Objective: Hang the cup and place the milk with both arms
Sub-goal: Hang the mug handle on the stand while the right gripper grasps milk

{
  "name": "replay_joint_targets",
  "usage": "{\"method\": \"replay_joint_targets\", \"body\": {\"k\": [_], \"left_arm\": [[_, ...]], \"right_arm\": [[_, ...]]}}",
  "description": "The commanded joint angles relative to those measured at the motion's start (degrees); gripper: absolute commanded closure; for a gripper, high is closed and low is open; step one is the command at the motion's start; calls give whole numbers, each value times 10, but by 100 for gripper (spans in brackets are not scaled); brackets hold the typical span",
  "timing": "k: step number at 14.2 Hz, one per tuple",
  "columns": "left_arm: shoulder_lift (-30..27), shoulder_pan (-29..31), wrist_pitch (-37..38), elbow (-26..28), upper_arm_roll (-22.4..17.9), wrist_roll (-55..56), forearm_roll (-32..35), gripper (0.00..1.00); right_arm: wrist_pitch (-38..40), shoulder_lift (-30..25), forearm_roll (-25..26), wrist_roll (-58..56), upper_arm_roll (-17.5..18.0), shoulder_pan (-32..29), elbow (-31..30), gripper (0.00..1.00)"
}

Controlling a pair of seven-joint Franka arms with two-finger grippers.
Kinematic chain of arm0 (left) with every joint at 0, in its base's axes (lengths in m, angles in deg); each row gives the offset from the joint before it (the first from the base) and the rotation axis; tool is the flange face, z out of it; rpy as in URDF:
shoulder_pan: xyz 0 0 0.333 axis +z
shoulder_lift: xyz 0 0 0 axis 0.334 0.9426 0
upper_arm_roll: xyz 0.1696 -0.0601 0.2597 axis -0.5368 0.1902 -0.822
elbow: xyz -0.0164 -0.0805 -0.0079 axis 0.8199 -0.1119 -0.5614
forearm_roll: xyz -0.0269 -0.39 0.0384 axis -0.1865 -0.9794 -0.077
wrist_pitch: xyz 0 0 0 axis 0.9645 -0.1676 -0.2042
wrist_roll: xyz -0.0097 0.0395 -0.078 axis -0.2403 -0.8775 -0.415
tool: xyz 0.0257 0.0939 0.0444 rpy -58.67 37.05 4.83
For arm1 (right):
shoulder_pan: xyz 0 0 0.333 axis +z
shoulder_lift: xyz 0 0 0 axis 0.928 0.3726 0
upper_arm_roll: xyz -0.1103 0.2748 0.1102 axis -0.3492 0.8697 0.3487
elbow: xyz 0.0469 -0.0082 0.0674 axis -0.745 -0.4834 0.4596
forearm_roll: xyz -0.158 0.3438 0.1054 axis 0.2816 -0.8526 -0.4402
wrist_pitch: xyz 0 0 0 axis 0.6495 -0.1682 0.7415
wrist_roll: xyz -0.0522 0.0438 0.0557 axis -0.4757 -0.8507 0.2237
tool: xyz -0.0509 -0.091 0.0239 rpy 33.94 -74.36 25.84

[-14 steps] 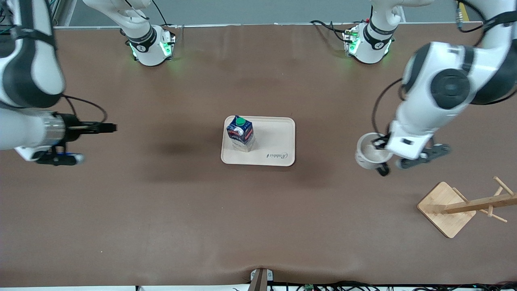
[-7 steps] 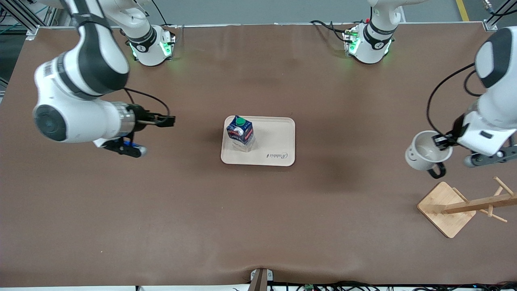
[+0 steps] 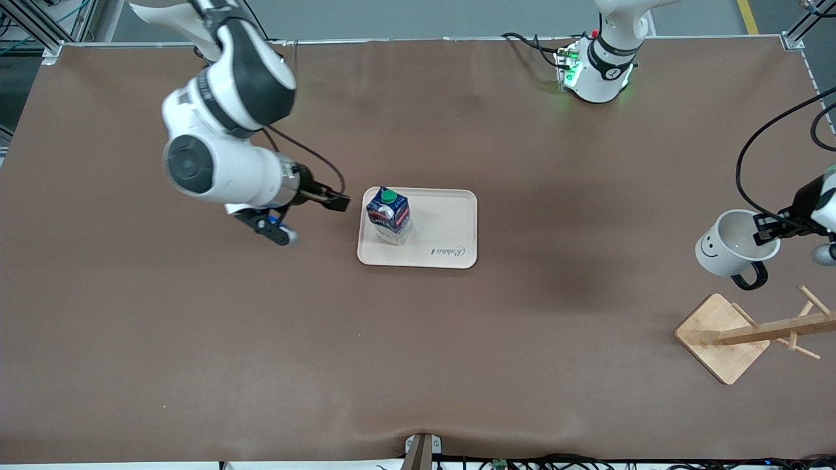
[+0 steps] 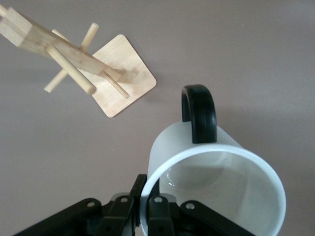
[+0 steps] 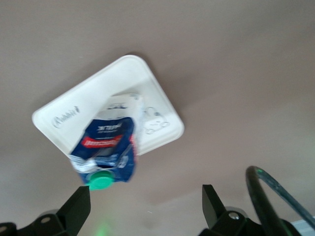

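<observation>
The cup (image 3: 733, 251), a white mug with a smiley face and a black handle (image 3: 751, 279), hangs in my left gripper (image 3: 771, 228), over the table beside the wooden rack (image 3: 767, 329). In the left wrist view the left gripper (image 4: 147, 194) is shut on the rim of the cup (image 4: 216, 191), and the rack (image 4: 69, 61) lies below it. The milk (image 3: 388, 214), dark blue with a green cap, stands on the beige tray (image 3: 450, 225). My right gripper (image 3: 336, 201) is open and empty over the table beside the tray, at the right arm's end. The right wrist view shows the right gripper (image 5: 145, 209) with its jaws wide apart, and the milk (image 5: 106, 152).
The rack's square bamboo base (image 3: 718, 336) sits near the left arm's end of the table, nearer the front camera than the cup. Its pegs (image 4: 71, 71) stick out sideways. Brown table surface (image 3: 261, 339) spreads around the tray.
My right arm has swung from the right arm's end of the table to the tray's edge by the milk. My left arm has carried the cup toward the left arm's end, closer to the rack.
</observation>
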Motion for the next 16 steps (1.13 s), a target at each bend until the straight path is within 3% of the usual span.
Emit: {"method": "replay_joint_targets", "body": {"k": [1, 4, 7, 14, 15, 16], "left_arm": [[0, 30, -18, -3, 5, -58, -42, 100], [10, 49, -47, -3, 5, -98, -50, 100], [19, 58, -62, 1, 5, -122, -49, 100], [35, 83, -97, 1, 6, -194, -50, 100], [36, 90, -97, 3, 6, -203, -53, 100], [37, 96, -97, 3, 6, -214, -68, 100]], "right_arm": [[-59, -8, -13, 59, -7, 45, -31, 0], [-139, 6, -13, 91, -7, 77, -51, 0], [-169, 26, -1, 130, -10, 100, -52, 0], [-292, 31, 74, 169, -12, 128, -125, 0], [-292, 30, 74, 194, -12, 127, -125, 48], [-291, 30, 74, 218, -12, 127, -123, 84]]}}
